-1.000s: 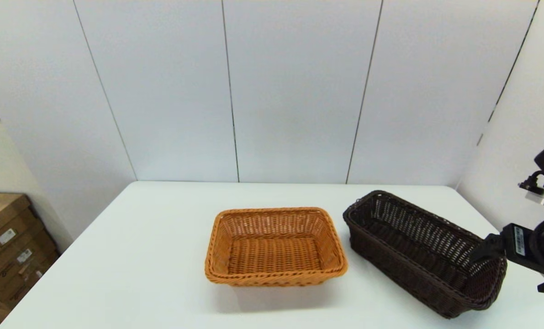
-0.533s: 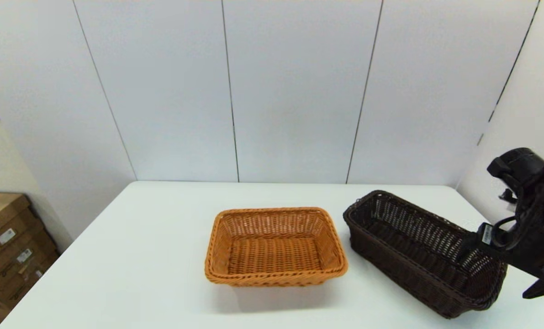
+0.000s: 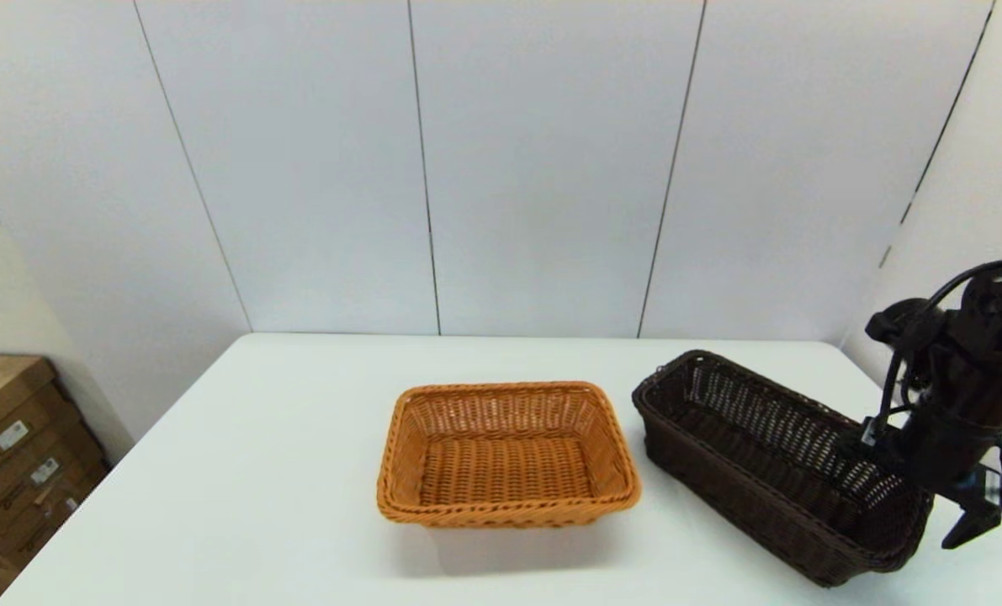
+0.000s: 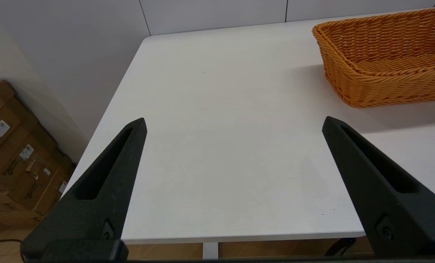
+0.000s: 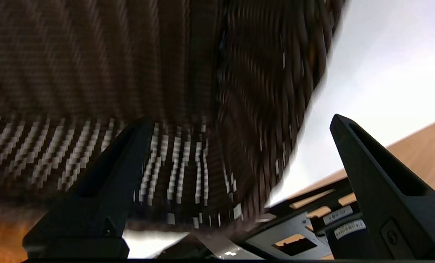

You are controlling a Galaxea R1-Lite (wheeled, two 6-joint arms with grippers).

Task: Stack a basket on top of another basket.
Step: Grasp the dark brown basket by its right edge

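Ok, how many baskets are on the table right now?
2: the orange basket at the table's middle, the dark basket to its right, apart from it, with the right gripper at its near end.

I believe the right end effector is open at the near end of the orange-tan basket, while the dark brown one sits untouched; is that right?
Not quite: the head view shows the open right end effector at the dark brown basket, and the orange-tan basket sits untouched.

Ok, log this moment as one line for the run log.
stage: reaching | right gripper: open, straddling near end wall of dark brown basket | orange-tan basket: empty, mid-table | left gripper: open, idle | stacked: no
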